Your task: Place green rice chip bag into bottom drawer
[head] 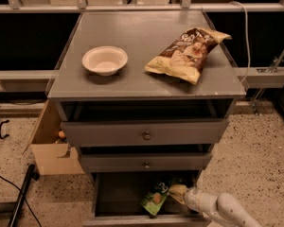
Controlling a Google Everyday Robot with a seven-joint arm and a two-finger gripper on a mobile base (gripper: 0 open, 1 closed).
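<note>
Camera view shows your gripper inside the bottom drawer, right of its middle, clamped on the upper corner of the green bag. It hangs tilted over the drawer floor. Lower it flat, behind the front wall, then release.

I bring my white arm in low from the lower right, forearm pointing left, the tan gripper over the open bottom drawer's right side.
</note>
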